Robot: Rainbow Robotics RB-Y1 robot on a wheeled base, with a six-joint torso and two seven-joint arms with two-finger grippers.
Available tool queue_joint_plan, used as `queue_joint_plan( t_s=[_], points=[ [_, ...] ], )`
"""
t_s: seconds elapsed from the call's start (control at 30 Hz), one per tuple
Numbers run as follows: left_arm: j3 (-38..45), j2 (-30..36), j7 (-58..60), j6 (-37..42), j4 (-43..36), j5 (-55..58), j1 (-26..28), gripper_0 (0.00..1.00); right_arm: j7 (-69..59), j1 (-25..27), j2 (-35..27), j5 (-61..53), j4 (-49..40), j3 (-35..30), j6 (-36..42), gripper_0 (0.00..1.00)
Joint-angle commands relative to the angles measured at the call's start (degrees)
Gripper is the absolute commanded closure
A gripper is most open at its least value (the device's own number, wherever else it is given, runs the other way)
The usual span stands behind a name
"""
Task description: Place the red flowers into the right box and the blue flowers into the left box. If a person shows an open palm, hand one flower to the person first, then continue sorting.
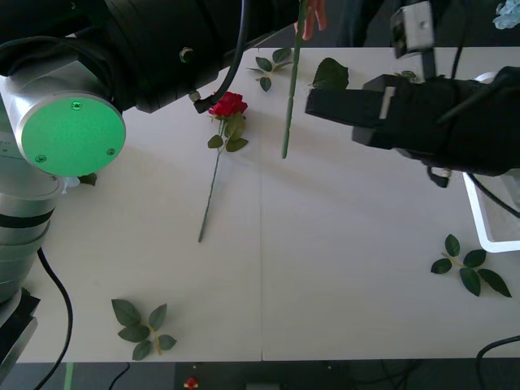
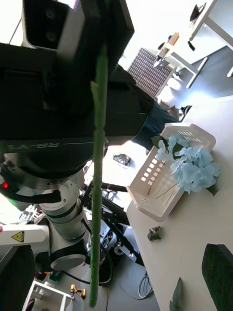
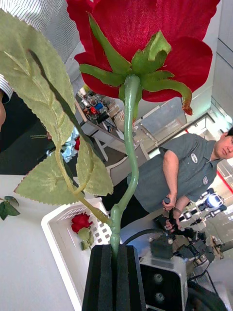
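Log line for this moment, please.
left end effector: shut on held rose stem | right end effector: open, beside that stem | table rose: lying loose | boxed rose: in right box

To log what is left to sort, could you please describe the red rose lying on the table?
The red rose lies flat on the white table, its small tight bloom toward the far side, leaves just below it, thin green stem running back toward the robot. It looks artificial; nothing grips it.
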Motion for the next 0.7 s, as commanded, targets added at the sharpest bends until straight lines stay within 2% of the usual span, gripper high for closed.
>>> queue_joint_plan(
  t_s=[0.03,0.47,0.5,0.53,0.57,0.6,0.63,0.7],
  points=[
    [-0.77,-1.04,2.25,-0.96,-2.64,0.52,0.75,1.00,1.02,-3.55,1.66,1.43,-0.80,2.23,-1.64,0.00],
    [-0.77,-1.04,2.25,-0.96,-2.64,0.52,0.75,1.00,1.55,-6.98,3.86,4.86,-0.80,4.07,-2.35,0.00],
    [-0.77,-1.04,2.25,-0.96,-2.64,0.52,0.75,1.00,1.63,-6.98,3.86,4.86,-0.80,4.25,-2.52,0.04],
    [-0.77,-1.04,2.25,-0.96,-2.64,0.52,0.75,1.00,1.63,-6.98,3.95,4.77,-0.80,4.43,-2.61,0.21],
    [-0.77,-1.04,2.25,-0.96,-2.64,0.52,0.75,1.00,1.63,-6.98,3.86,4.51,-0.80,4.51,-2.70,0.53],
    [-0.77,-1.04,2.25,-0.96,-2.64,0.52,0.75,1.00,1.55,-6.98,3.86,4.34,-0.80,4.60,-2.87,0.89],
    [-0.77,-1.04,2.25,-0.96,-2.64,0.52,0.75,1.00,1.55,-6.98,3.86,4.34,-0.80,4.69,-3.05,1.00],
    [-0.77,-1.04,2.25,-0.96,-2.64,0.52,0.75,1.00,1.63,-6.98,3.86,4.16,-0.80,4.69,-3.14,1.00]
  ],
)
